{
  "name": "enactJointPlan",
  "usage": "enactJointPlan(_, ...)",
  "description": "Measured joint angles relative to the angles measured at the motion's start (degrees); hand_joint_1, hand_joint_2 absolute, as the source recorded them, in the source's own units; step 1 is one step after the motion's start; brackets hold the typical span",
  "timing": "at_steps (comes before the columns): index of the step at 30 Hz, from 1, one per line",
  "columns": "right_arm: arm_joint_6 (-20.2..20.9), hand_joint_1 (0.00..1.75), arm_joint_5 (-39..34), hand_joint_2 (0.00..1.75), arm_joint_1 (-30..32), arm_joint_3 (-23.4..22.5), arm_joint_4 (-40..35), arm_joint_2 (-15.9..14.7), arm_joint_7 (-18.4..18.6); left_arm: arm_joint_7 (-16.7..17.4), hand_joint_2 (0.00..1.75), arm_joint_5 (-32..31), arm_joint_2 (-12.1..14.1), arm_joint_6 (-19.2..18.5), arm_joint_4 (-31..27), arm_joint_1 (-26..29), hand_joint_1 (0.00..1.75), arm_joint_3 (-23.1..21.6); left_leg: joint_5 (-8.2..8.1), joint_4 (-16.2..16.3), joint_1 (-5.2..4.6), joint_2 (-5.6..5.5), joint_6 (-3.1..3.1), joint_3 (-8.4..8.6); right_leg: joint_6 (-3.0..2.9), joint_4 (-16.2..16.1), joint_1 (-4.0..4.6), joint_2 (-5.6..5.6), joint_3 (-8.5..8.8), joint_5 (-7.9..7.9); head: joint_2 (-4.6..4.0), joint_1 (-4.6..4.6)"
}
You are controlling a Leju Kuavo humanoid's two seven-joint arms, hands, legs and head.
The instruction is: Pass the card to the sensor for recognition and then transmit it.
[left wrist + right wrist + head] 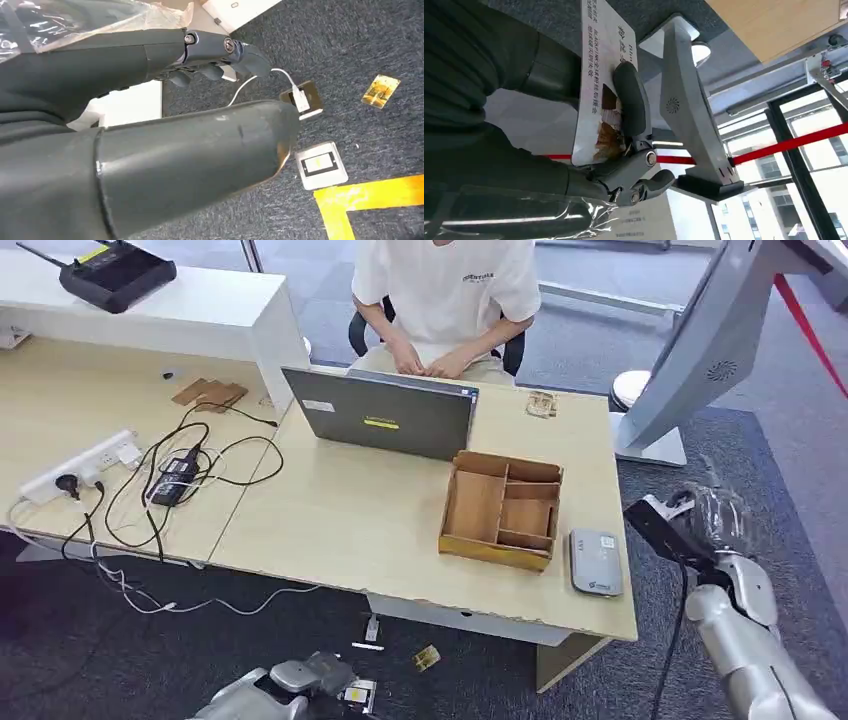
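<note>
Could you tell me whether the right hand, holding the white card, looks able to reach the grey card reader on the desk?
Probably yes: the right hand grips the white printed card just beside the grey rectangular card reader, at the desk's near corner, with nothing between them.

On my feed the light wooden bench (330,520) carries an open laptop (385,412), a partitioned wooden tray (502,508) and, just beside the tray, a grey sensor (595,561). To the far left I see a power strip (80,465) with tangled black cables (175,480). The dark carpeted floor (480,670) below has small cards (427,657) scattered on it.

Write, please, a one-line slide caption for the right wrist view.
The right hand holds a printed white card beside a grey stand.
</note>
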Motion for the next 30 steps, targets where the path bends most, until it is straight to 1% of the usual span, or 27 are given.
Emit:
enactJointPlan(9,0.15,1.75,0.88,1.75,0.72,-0.39,0.02,0.0,-0.04,-0.11,0.0,-0.28,-0.04,0.02,0.0,0.01,0.0,0.0,0.0,0.0,0.0,0.01,0.0,-0.01,0.0,0.0,0.0,0.0,0.0,0.0,0.0,0.0)
enactJointPlan(19,4.11,1.75,2.17,1.75,3.61,-0.22,0.04,2.16,0.09,-0.46,0.0,-1.38,-0.48,0.0,0.0,0.0,0.0,0.0,0.0,-0.02,0.02,-0.01,0.0,-0.01,0.0,0.0,0.01,0.0,0.01,0.0,0.0,0.0)
enactJointPlan(30,6.01,1.75,2.56,1.75,6.89,0.15,-0.09,4.46,0.55,-0.44,0.0,-2.17,-1.03,-0.04,0.0,0.01,0.0,0.0,0.0,-0.02,0.01,0.04,0.0,-0.01,0.0,0.0,0.01,0.0,0.0,0.0,0.0,0.0)
